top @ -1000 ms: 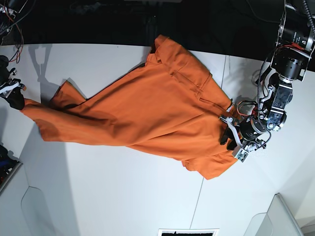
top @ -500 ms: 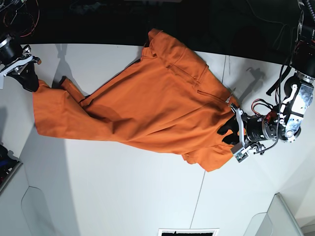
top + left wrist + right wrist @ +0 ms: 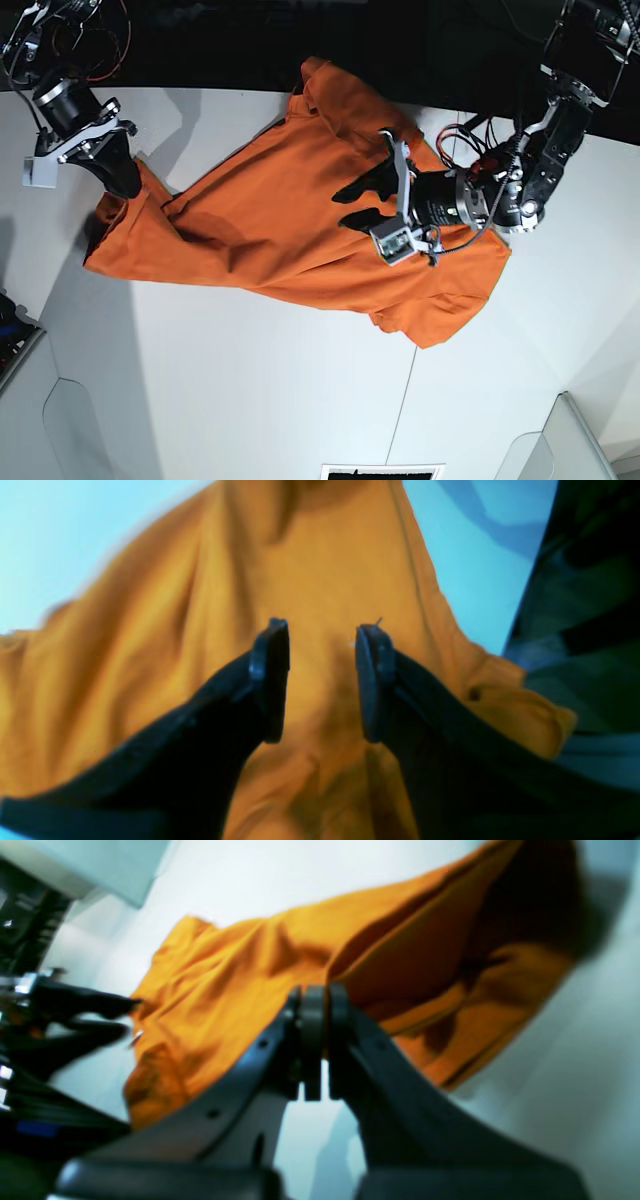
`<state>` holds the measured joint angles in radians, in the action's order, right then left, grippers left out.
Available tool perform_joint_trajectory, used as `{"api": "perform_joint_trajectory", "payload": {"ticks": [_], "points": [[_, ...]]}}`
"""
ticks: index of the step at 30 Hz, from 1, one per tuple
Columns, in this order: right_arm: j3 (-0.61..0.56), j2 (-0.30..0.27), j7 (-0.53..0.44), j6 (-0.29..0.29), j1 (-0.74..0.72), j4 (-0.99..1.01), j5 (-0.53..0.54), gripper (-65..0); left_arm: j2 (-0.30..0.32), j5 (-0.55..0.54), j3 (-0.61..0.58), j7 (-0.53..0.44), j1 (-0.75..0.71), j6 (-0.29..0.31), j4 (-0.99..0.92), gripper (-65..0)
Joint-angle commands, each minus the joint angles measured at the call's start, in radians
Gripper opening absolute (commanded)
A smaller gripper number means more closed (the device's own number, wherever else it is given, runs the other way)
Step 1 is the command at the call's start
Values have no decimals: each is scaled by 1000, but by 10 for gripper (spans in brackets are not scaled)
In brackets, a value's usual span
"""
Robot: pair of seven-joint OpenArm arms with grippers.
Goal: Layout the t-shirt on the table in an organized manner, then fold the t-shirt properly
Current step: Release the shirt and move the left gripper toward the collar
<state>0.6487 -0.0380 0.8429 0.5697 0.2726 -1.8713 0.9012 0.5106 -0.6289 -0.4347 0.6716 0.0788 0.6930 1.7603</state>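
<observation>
Moved since earlier: left arm has swung from the shirt's right edge inward over its middle; right arm has lifted its end of the cloth up and inward, so the shirt is more bunched.
Table (image 3: 250,400): large white top with a thin dark seam; the shirt lies across its far half.
T-shirt (image 3: 270,230): bright orange, spread crosswise and rumpled, one corner raised at the base view's left, another part draped past the far table edge.
Left arm: reaches in from the base view's right, raised and slanting down above the shirt's centre.
Left gripper (image 3: 362,203): jaws apart, orange cloth visible between and beneath them; holding nothing.
Right arm: comes down from the upper left of the base view, angled toward the shirt's corner.
Right gripper (image 3: 122,178): jaws pressed together, pinching the shirt's raised corner.
Containers: nothing to report.
</observation>
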Motion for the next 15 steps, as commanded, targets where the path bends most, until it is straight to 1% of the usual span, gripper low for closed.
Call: {"api": "perform_joint_trajectory", "payload": {"ticks": [1, 3, 5, 9, 12, 13, 15], "points": [[-7, -6, -19, 14, -5, -19, 27, -650, -22, 1, 8, -27, 14, 5, 8, -350], [-26, 3, -11, 16, 3, -23, 27, -650, -55, 17, 8, -35, 12, 5, -6, -335], [-40, 8, -6, 21, 27, -33, 27, -650, -71, 18, 8, -36, 11, 5, -13, -335], [-50, 19, -5, 21, 102, -71, 28, -650, -72, 18, 8, -38, 1, 5, -13, -335], [-46, 19, -18, 21, 116, -81, -10, -650, -73, 15, 8, -39, 2, 5, -14, -335], [-46, 19, -31, 21, 116, -81, -29, -590, -73, 11, 8, -39, -1, 5, -14, -335], [-46, 17, -44, 21, 116, -81, -49, -437, -72, 9, 8, -38, -9, 5, -14, -335]]}}
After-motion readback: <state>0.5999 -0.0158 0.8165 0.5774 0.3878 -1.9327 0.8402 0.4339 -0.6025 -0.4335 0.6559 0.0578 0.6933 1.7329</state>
